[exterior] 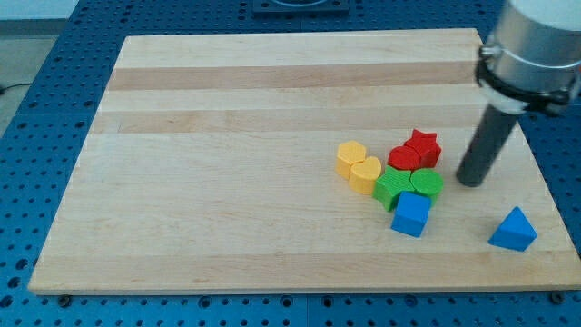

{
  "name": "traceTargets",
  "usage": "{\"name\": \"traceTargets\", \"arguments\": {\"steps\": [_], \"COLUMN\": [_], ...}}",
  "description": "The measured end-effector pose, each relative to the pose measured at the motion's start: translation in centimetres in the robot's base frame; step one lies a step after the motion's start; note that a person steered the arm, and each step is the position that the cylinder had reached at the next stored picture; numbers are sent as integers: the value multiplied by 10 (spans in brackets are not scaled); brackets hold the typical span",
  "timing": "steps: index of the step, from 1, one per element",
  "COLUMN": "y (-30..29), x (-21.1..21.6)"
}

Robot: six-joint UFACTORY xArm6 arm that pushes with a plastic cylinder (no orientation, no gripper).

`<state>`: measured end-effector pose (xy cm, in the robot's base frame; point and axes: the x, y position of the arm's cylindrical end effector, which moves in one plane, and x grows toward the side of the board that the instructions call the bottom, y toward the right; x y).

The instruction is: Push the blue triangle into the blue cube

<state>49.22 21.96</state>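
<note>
The blue triangle (514, 229) lies near the board's bottom right corner. The blue cube (411, 214) sits to its left, at the bottom of a cluster of blocks, with a clear gap between the two. My tip (470, 182) is down on the board, above and between them, to the right of the cluster and up-left of the triangle. It touches neither block.
Cluster above the blue cube: two green blocks (392, 186) (427, 183), a red star (422, 145), a red block (403, 158), and two yellow blocks (350, 156) (366, 173). The wooden board's (227, 136) right edge runs close behind the triangle.
</note>
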Motion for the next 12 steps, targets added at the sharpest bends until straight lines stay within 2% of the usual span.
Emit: {"name": "traceTargets", "arguments": {"steps": [1, 2, 3, 4, 5, 6, 7, 9, 10, 12], "y": [77, 75, 37, 8, -19, -14, 23, 25, 13, -43], "x": [7, 51, 92, 107, 108, 108, 101, 64, 64, 92]}}
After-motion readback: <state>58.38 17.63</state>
